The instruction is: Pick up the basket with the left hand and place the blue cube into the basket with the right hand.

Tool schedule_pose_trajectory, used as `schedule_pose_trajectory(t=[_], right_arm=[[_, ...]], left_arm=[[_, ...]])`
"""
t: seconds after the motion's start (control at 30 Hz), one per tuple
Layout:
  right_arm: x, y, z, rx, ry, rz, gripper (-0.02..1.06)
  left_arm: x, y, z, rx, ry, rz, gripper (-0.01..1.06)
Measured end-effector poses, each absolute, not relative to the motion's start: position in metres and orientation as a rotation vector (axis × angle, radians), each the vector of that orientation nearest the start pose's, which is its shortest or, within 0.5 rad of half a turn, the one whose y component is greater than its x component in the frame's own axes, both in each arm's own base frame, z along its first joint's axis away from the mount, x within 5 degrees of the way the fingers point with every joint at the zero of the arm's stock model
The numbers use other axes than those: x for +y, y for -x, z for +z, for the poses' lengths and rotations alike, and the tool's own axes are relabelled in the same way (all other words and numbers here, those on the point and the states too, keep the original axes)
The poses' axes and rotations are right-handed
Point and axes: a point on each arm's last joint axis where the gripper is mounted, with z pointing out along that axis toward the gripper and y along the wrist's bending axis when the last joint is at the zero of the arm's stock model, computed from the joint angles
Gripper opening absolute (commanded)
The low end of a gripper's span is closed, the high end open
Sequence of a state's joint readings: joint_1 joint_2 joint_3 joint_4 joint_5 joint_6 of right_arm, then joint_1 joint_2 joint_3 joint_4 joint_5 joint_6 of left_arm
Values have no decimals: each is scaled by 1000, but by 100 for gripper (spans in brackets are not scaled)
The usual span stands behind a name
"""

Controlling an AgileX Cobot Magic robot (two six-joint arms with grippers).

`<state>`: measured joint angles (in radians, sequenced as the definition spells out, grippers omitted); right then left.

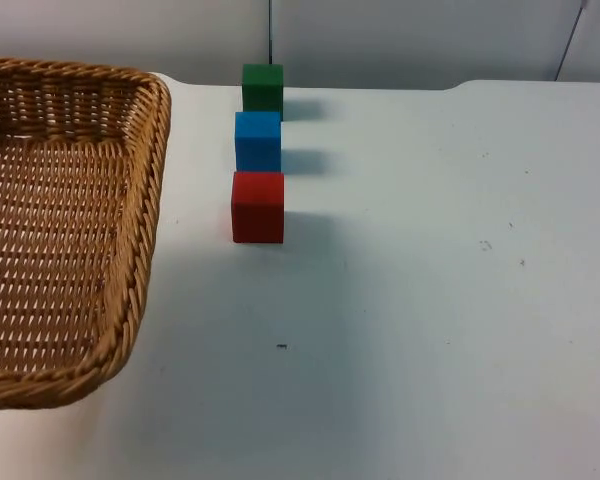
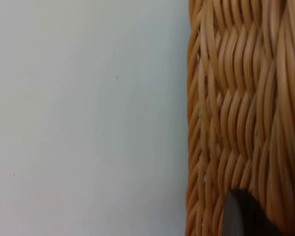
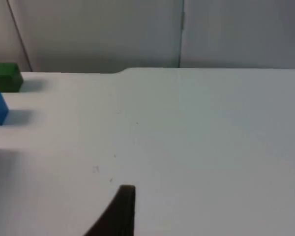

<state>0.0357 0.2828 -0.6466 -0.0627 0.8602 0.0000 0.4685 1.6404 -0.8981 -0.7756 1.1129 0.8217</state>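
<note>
Wicker basket beside left gripper; right gripper above table.

The left gripper shows as one matte black piece with a rounded, dome-like end. Its surface is smooth and plain, and a faint greyish sheen lies along its upper edge. It widens from that rounded end toward its base. The right gripper shows as a black slanted wedge. Its end is narrow and squared off, one side is straight and steep, and the other slopes away in a long, slightly curved line. Its surface is an even, dull black, with no visible screws or markings on either piece.
</note>
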Motion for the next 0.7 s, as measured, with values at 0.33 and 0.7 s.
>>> schedule_pose_trajectory(t=[0.33, 0.7], right_arm=[[17, -134, 371, 2054, 166, 139, 104], [74, -271, 368, 2173, 421, 355, 101]], left_arm=[[69, -263, 196, 2756, 100, -910, 0], [69, -263, 196, 2757, 99, -914, 0]])
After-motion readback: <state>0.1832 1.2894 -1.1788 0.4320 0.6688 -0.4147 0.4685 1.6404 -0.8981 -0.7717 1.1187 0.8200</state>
